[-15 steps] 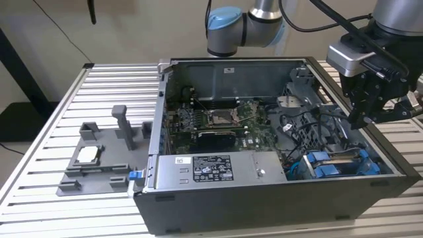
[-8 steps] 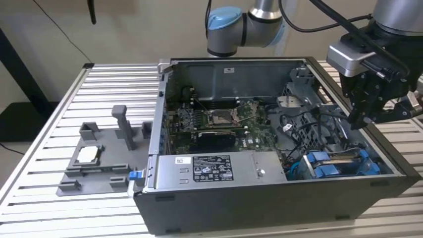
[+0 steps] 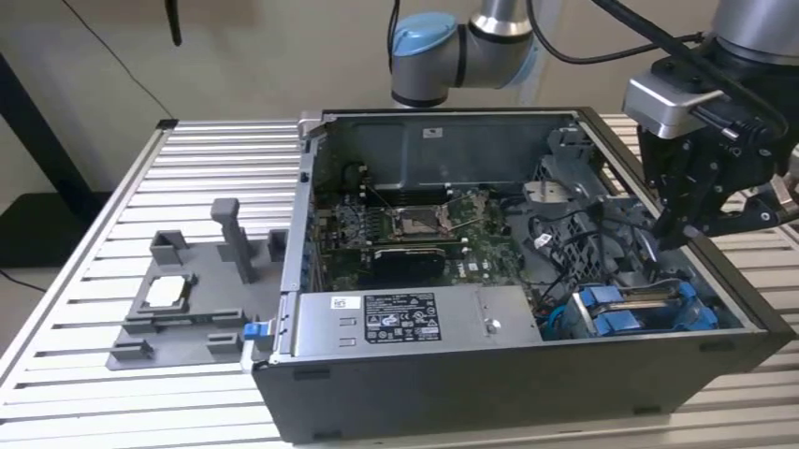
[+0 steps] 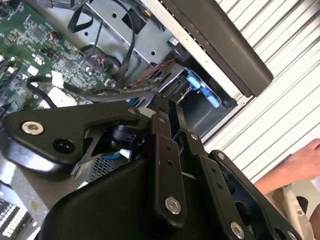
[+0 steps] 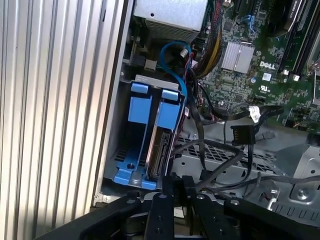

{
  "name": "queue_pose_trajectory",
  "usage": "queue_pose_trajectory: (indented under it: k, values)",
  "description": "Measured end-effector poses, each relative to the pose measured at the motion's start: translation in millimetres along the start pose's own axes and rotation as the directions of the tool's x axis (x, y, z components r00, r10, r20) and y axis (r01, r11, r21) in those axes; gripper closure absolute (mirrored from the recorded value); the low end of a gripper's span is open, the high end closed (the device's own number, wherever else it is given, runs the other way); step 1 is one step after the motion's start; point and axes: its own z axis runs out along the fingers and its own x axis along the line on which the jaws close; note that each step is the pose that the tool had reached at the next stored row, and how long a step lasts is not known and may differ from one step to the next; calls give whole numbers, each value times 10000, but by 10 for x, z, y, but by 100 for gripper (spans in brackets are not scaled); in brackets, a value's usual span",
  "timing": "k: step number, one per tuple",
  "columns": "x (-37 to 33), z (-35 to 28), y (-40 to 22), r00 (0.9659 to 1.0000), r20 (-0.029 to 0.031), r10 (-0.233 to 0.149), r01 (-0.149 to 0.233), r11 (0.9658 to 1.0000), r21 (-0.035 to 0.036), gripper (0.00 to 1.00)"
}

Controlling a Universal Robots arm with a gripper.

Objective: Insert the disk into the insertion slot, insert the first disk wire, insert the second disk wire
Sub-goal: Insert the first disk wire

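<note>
The computer case (image 3: 500, 393) lies open on a slatted table (image 3: 56, 374), its interior exposed.

1. Disk. The disk (image 3: 637, 307) is seated in the insertion slot (image 5: 112, 127), in the corner of the case next to the grey power supply box (image 3: 399, 318). In the first wrist view the disk (image 5: 160, 147) stands on edge between the blue carrier arms, with its narrow connector face exposed toward the case interior.

2. Gripper. The gripper (image 3: 675, 236) hangs above the case, over the wall nearest the disk and pointing down into the interior. In the first wrist view the gripper (image 5: 178, 182) sits just beside the disk's exposed end, apart from it. Its fingertips (image 5: 167, 184) are drawn close together, in the clenched state.

3. Wires. A black flat connector (image 5: 242, 134) on a black lead lies loose inside the case, between the disk and the motherboard (image 5: 260, 65). A blue cable (image 5: 172, 55) loops from the power supply side of the case toward the slot.

4. Surroundings. A grey fixture (image 3: 187, 299) rests on the table outside the case, on the side far from the disk. A person's hand (image 4: 300, 162) is outside the case, over the table.
</note>
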Motion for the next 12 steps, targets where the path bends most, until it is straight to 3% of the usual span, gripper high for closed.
queue_pose_trajectory:
  k: [6,12]
  values:
    - [12,11,-54,9999,-137,-22,16,9990,-458,81]
    - [37,33,-151,9999,-168,-34,18,9955,-949,81]
